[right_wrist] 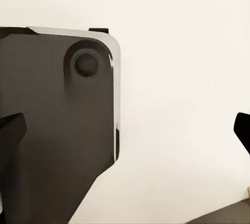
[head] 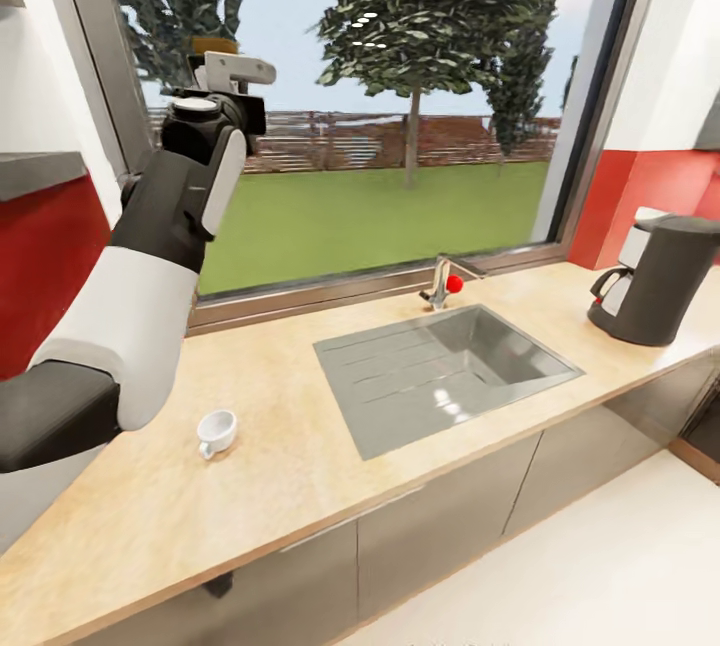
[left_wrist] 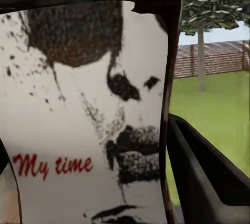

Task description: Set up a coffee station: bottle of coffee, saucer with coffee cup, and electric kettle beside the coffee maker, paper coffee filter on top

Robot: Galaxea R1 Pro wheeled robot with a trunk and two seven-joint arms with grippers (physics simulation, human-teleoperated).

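One tall coffee bottle with white printed "My time" label (left_wrist: pixel 88 130) gripped in raised left claw (head: pixel 222 76), well above beige worktop (head: pixel 290 386). Likely rigid, slippery; hold mid-body. Right claw state: open, empty.

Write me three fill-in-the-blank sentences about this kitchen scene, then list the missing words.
1. The cup stands on the counter to the ____ of the sink in the head view.
2. The coffee maker stands at the counter's far ____ end in the head view.
3. The red lettering on the bottle in the left pincer reads "My ____".

Missing words: left; right; time
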